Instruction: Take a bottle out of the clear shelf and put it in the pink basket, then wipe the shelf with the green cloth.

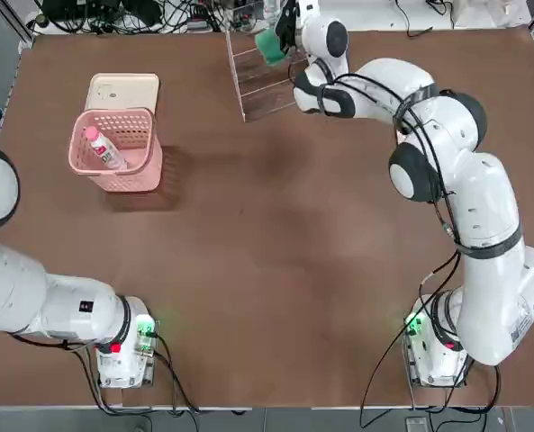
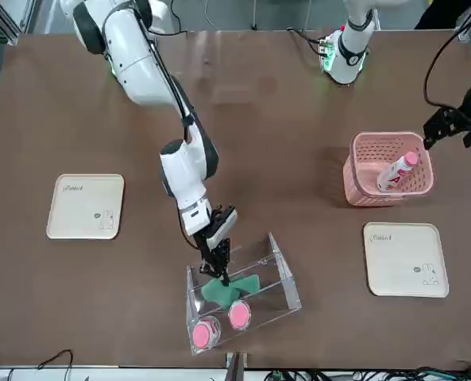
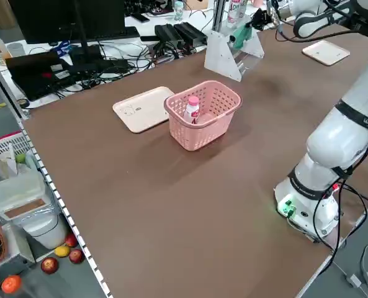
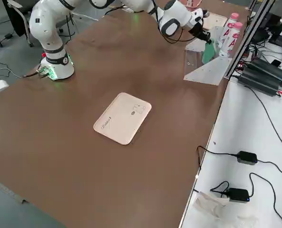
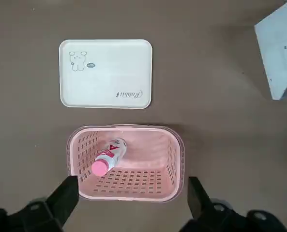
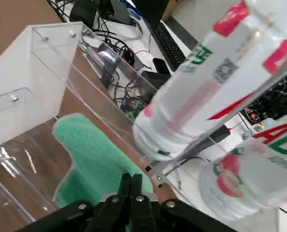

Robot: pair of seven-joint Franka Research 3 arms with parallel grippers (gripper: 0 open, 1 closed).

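Left tool (image 2: 456,127) cut off by frame edge (front view).

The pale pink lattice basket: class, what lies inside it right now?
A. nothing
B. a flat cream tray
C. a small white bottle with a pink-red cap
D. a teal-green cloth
C: the small white bottle with a pink-red cap lies tilted inside the pale pink lattice basket, as the top view also shows.

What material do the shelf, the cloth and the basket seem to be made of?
The see-through stepped shelf: likely glossy acrylic, its panels transparent and reflective. The teal-green cloth: soft, fuzzy fabric, it drapes. The pale pink lattice-holed basket: probably moulded plastic, smooth with even holes.
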